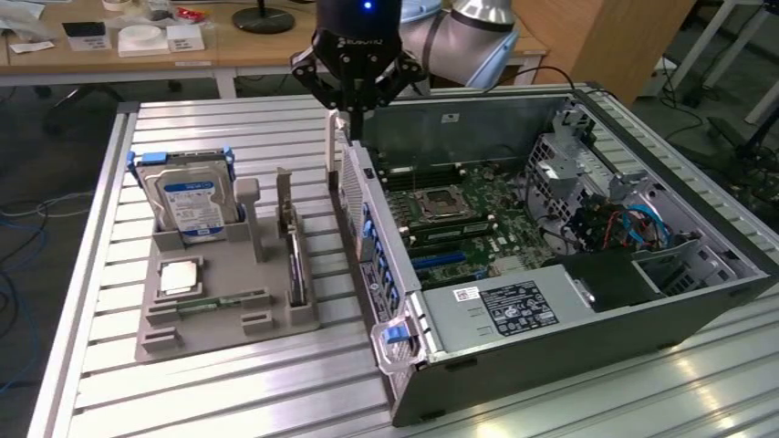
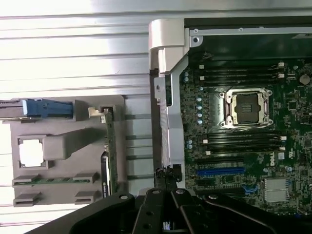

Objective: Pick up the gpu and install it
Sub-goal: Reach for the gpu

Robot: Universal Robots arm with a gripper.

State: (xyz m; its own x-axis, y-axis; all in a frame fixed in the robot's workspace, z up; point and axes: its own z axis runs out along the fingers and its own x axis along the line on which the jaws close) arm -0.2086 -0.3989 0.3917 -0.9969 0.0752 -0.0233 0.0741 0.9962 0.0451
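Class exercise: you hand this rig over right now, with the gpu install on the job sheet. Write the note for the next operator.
Gripper: shut, above the computer case wall nearest the grey holder. It pinches nothing.
gpu: standing on edge in the grey holder, apart from the gripper.
Done: nothing yet on the gpu.
Left: pick-up and install. The blue slot on the board holds no card.
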